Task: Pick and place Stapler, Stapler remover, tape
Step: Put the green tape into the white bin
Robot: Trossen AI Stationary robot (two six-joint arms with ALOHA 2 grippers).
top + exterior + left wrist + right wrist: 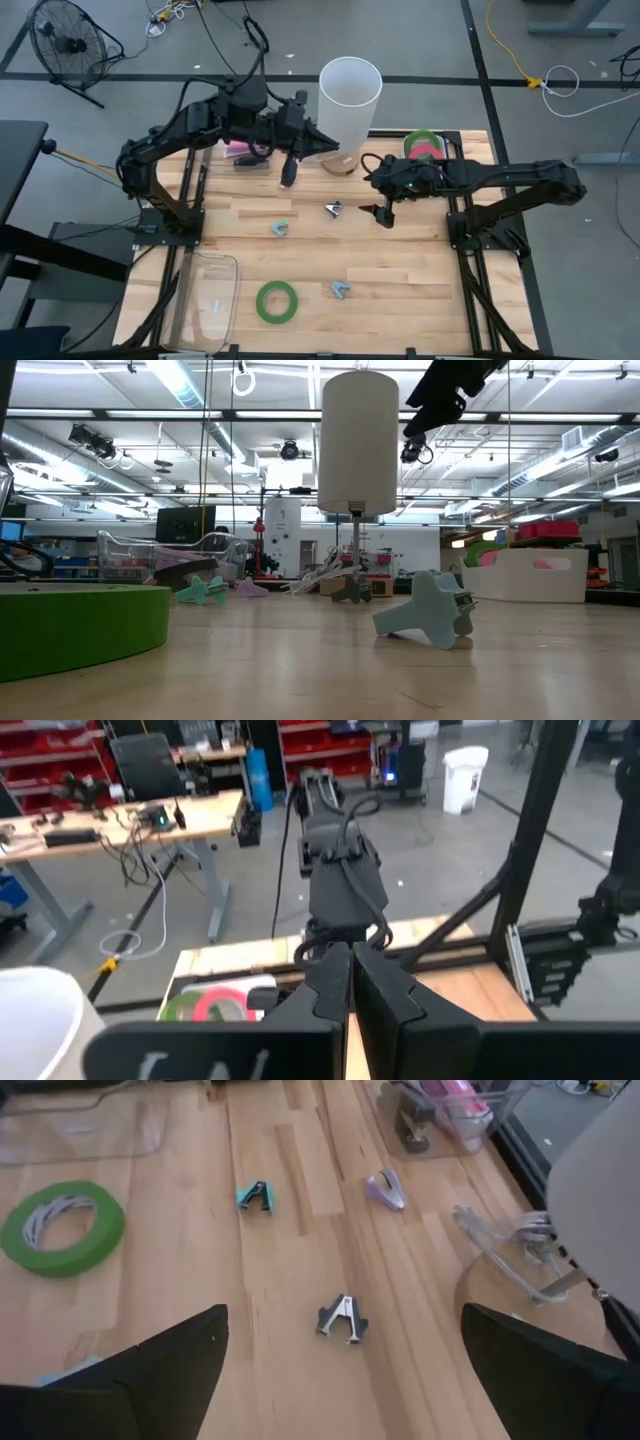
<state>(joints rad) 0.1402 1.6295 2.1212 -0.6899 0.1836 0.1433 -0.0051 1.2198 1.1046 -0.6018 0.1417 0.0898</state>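
A green tape ring point(277, 301) lies flat near the table's near edge; it also shows in the right wrist view point(62, 1227). A green and a red ring point(425, 146) lie at the far right. A dark staple remover point(333, 209) rests mid-table, a teal one point(280, 228) to its left, another point(341, 290) nearer. A purple one point(385, 1188) shows in the right wrist view. A stapler point(410, 1125) sits in a clear bin. My right gripper point(385, 212) hangs open and empty above the table, right of the dark remover point(342, 1318). My left gripper point(332, 148) is shut and empty beside the white cylinder.
A tall white cylinder point(350, 100) stands on a thin metal stand point(520, 1250) at the far middle. A clear bin point(240, 155) with pink and dark items is at the far left. Another clear bin point(205, 300) stands at the near left.
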